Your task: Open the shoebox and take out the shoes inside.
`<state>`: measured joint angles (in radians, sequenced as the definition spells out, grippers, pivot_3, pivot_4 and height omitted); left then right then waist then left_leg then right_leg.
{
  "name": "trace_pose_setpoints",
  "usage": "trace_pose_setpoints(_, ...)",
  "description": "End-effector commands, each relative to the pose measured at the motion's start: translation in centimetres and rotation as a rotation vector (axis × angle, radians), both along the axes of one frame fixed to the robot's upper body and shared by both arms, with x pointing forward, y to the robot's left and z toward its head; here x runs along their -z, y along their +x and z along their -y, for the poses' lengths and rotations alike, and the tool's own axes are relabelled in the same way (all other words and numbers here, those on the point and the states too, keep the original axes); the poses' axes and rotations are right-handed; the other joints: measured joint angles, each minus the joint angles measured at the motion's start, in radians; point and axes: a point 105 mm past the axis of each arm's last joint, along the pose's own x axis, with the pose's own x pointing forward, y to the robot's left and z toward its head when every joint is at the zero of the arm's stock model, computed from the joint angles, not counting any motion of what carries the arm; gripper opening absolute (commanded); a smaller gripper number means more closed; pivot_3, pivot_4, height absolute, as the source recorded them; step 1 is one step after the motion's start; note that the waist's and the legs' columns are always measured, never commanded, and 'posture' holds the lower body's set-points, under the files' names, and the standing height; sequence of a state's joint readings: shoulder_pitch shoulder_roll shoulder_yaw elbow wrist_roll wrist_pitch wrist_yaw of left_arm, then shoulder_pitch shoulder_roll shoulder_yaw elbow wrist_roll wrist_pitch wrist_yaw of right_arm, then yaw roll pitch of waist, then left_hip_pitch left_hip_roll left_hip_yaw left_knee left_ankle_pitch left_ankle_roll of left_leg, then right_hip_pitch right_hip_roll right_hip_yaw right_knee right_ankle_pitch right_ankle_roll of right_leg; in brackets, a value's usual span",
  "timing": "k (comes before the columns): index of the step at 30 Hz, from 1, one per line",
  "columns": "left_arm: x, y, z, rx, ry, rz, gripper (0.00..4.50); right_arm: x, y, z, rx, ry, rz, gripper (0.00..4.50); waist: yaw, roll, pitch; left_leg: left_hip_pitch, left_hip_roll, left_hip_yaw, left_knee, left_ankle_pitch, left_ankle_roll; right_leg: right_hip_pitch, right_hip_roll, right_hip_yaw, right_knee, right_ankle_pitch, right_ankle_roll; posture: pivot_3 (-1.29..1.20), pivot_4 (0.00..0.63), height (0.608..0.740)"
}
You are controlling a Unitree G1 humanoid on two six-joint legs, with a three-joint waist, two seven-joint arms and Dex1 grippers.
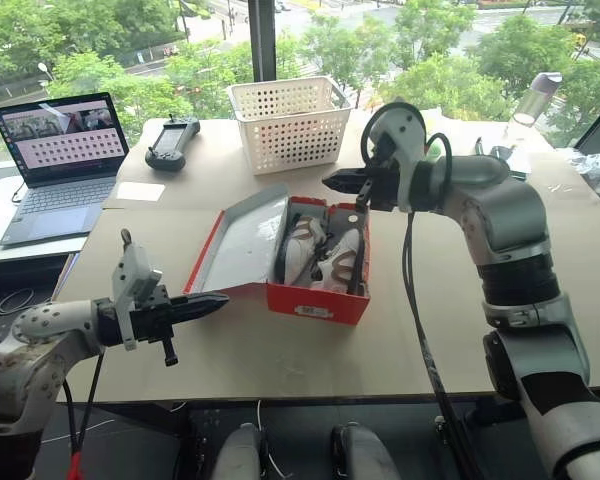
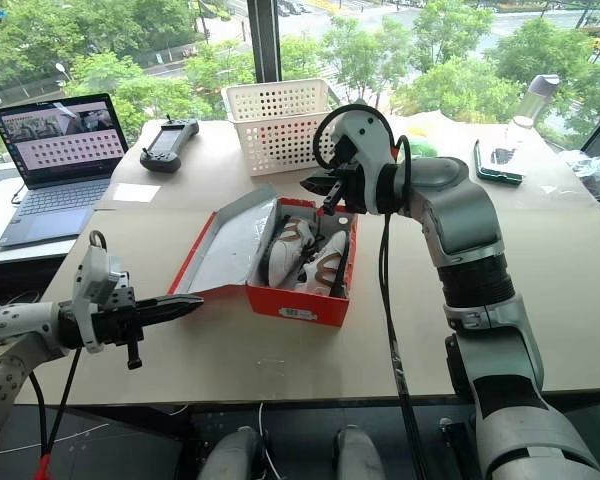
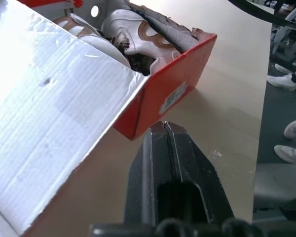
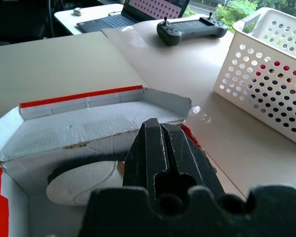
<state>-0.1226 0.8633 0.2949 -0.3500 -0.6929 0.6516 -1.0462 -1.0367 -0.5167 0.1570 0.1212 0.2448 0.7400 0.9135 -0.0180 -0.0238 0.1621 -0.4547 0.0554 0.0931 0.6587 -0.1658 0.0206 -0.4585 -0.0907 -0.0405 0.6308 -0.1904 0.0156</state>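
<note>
Two shoes (image 1: 320, 252) lie side by side in the shoebox (image 1: 315, 298), which sits mid-bench with its lid (image 1: 238, 240) already folded out to the left, grey-white inside up. From the head views, the right gripper (image 1: 332, 181) hangs closed and empty above the box's far edge, in front of the white basket (image 1: 290, 122); the left gripper (image 1: 218, 300), also closed and empty, hovers just left of the box's near-left corner. A laptop (image 1: 60, 160) and a controller (image 1: 172, 142) rest at the far left of the bench (image 1: 420, 330).

Left wrist view: the shut fingers (image 3: 170, 163) point at the red near corner, with the lid beside it and the shoes behind the wall.

Right wrist view: the shut fingers (image 4: 163, 153) aim nearly level across the box, with a white toe below and to their left.

Opening looks done; taking out the shoes is in hand. The next move calls for the right gripper to spread, descend onto a shoe and close on it.
</note>
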Motion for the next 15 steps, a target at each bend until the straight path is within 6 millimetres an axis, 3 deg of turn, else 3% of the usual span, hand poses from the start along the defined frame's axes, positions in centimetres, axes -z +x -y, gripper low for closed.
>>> trace_pose_setpoints(1,-1.7,1.0,-0.6,0.028,0.024,0.065,0.0,0.3,-0.1,0.2,-0.014,-0.08,0.007,0.06,0.001,0.0,0.0,0.0,0.0,0.0,0.0,0.0,0.0,0.0,0.0,0.0,0.0,0.0,0.0,0.0,0.15,0.733)
trace_pose_setpoints(2,-1.9,1.4,-0.7,0.035,0.037,0.077,0.0,0.8,-0.1,0.4,-0.018,-0.12,-0.008,0.63,0.001,0.0,0.0,0.0,0.0,0.0,0.0,0.0,0.0,0.0,0.0,0.0,0.0,-0.001,-0.001,0.0,0.15,0.733)
trace_pose_setpoints(3,-2.1,1.9,-0.6,0.041,0.043,0.087,0.0,1.6,-0.2,0.6,-0.032,-0.167,-0.03,0.72,0.003,0.0,0.0,0.0,0.0,0.0,0.0,0.0,0.0,0.0,-0.001,0.0,0.0,-0.001,-0.001,0.0,0.15,0.733)
trace_pose_setpoints(8,-2.2,2.7,-0.1,0.08,0.051,0.095,0.0,3.7,-0.2,1.4,-0.056,-0.346,-0.026,2.45,0.005,0.0,0.0,-0.001,-0.002,0.001,0.0,0.0,0.0,0.0,-0.003,0.001,-0.001,-0.001,-0.001,0.0,0.15,0.733)
trace_pose_setpoints(13,-1.7,2.8,0.6,0.104,0.045,0.086,0.0,2.6,-0.4,2.1,-0.171,-0.544,0.24,4.26,0.004,0.0,0.0,-0.002,-0.002,0.001,0.0,0.0,0.0,0.0,-0.002,0.001,-0.001,0.0,0.001,0.0,0.15,0.733)
trace_pose_setpoints(15,-1.7,2.9,0.7,0.108,0.042,0.084,0.0,1.9,-1.1,2.1,-0.258,-0.598,0.311,4.46,0.004,0.0,0.0,-0.002,-0.002,0.001,0.0,0.0,0.0,0.0,-0.002,0.0,-0.001,-0.001,0.003,0.0,0.15,0.733)
